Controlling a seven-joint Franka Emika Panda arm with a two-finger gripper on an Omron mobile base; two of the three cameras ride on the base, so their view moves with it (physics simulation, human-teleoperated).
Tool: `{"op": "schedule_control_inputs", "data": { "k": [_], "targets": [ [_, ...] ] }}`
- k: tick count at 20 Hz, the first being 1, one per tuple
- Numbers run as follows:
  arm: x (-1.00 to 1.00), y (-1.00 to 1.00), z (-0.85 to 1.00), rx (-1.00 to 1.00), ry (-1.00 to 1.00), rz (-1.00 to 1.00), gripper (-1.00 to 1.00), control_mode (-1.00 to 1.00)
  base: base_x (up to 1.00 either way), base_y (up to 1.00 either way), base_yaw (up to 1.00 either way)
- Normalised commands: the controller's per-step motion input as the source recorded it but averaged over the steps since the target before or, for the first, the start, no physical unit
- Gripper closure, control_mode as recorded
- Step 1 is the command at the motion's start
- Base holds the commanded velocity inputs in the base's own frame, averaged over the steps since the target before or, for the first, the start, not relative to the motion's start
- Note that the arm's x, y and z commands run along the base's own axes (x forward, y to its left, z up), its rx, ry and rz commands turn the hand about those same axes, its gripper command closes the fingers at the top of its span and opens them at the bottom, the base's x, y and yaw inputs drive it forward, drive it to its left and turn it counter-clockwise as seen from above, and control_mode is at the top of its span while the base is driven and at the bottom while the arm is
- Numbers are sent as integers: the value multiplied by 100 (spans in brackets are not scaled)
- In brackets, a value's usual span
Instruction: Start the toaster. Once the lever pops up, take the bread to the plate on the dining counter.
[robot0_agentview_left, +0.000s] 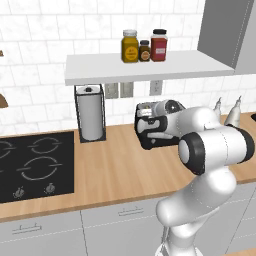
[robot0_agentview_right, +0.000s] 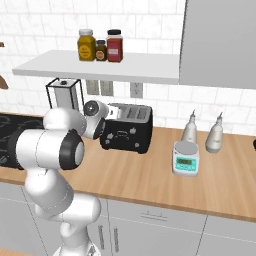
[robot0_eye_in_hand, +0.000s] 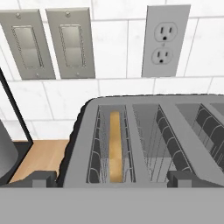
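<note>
Your gripper (robot0_eye_in_hand: 112, 178) hangs just above the toaster (robot0_eye_in_hand: 148, 144) with the jaws spread as wide as they go, nothing between them. The hand view looks forward and down at a slant into the slots. The bread (robot0_eye_in_hand: 115, 146) sits edge-up in the slot on the left of that view, almost dead centre between the finger tips (robot0_eye_in_hand: 43, 179), its long axis running away from you toward the tiled wall.

From the right base view the toaster (robot0_agentview_right: 127, 129) stands on the wood counter (robot0_agentview_right: 165, 175) under the shelf, front face toward the robot, the hand over its left end. The lever isn't clear in any view (likely on the front face, below the hand), so I judge you'll need to come forward and down to press it.

The bread is a thin tan strip, crust edge up, sunk below the slot rim. The toaster is a black body with grey slot guards
</note>
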Motion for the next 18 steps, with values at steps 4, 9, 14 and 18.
{"op": "schedule_control_inputs", "data": {
  "k": [4, 9, 14, 18],
  "targets": [
    [0, 0, 0, 0, 0, 0, -100, -100, 0, 0, 0],
    [0, 0, 0, 0, 0, 0, -100, -100, 0, 0, 0],
    [0, 0, 0, 0, 0, 0, -100, -100, 0, 0, 0],
    [0, 0, 0, 0, 0, 0, -100, -100, 0, 0, 0]
  ]
}}
